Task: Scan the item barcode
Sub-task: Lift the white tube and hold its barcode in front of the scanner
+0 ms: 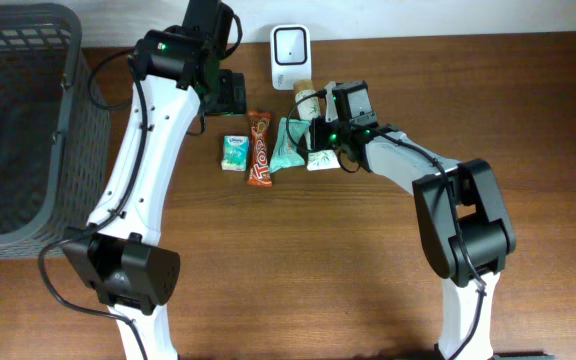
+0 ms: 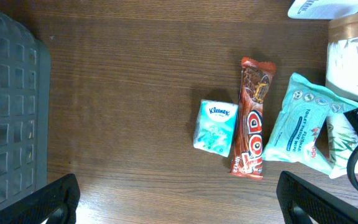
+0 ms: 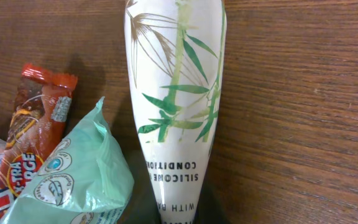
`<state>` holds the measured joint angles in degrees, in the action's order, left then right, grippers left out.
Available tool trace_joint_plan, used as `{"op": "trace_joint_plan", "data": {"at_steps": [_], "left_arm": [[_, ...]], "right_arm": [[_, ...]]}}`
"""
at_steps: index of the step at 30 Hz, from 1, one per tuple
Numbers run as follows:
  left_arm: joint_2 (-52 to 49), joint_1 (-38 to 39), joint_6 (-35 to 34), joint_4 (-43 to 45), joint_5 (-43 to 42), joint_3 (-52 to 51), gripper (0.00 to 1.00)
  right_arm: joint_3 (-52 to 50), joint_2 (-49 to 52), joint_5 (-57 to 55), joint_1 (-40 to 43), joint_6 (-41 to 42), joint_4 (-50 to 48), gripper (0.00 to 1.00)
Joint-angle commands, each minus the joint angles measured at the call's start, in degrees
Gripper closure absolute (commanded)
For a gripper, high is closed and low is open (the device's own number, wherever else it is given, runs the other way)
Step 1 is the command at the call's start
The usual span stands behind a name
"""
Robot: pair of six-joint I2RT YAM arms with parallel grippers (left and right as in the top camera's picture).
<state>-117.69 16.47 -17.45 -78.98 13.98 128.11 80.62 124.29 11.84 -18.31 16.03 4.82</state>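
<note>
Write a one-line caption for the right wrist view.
Bamboo-print tube at centre, teal wipes packet and chocolate bar to its left, on a wooden table.

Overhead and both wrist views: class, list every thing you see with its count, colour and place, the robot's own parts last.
mesh basket: one, grey, table's left end
barcode scanner: one, white, back centre
Kleenex pack: one, teal, left end of row
chocolate bar: one, red-brown, beside Kleenex pack
wipes pack: one, mint, beside chocolate bar
bamboo-print tube: one, white-green, beside wipes pack
table: one, brown wood
left gripper: one, black, open above row
right gripper: one, black, shut on bamboo-print tube
</note>
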Motion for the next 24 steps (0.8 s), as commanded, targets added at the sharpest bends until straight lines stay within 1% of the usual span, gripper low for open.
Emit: {"op": "trace_joint_plan", "data": {"at_steps": [1,5,8,11,12,13,14,16,19,21,24], "left_arm": [[-0.31,0.13,-0.55,0.07,0.2,-0.24,0.01],[-0.31,0.13,-0.55,0.07,-0.28,-0.24,0.01],[-0.02,-0.68,-0.55,1.77,0.66,-0.02,0.01],[-0.02,-4.85,-0.59,2.95,1.07,0.07,0.01],[-0.02,-6.91,-1.99,2.89,0.81,0.07,0.01],[-0.02,-9.49,-3.52,3.06,-1.07,0.07,0.01],[-0.02,-11.63,-3.52,3.21,-3.26,0.07,0.01],[-0.02,-13.62,-3.45,3.67,-4.09,0.07,0.01],[-0.02,-14.4,-3.28,3.78,-4.07,0.07,0.01],[-0.02,-14.4,-3.32,3.34,-4.11,0.07,0.01],[-0.02,-14.4,-3.32,3.32,-4.11,0.04,0.01]], "right_arm": [[-0.37,-2.6,-1.01,-0.33,-0.46,1.31,0.96],[1.42,-6.93,-3.67,-0.33,-0.48,4.35,0.96],[3.08,-10.38,-8.81,-0.33,-0.52,7.63,0.96],[3.08,-13.35,-11.54,-0.33,-0.57,7.65,0.96],[3.08,-13.99,-12.13,-0.33,-0.76,6.54,0.96],[3.08,-14.12,-12.37,-0.33,-1.2,3.45,0.96],[3.08,-14.12,-12.35,-0.39,-1.2,0.85,0.96],[3.08,-14.12,-12.28,-0.57,-1.18,-3.54,0.96],[3.08,-13.94,-12.31,-0.98,-1.16,-11.47,0.96],[3.08,-13.09,-12.35,-2.05,-1.14,-20.48,0.96],[3.08,-9.51,-12.57,-3.5,-0.33,-30.73,0.96]]}}
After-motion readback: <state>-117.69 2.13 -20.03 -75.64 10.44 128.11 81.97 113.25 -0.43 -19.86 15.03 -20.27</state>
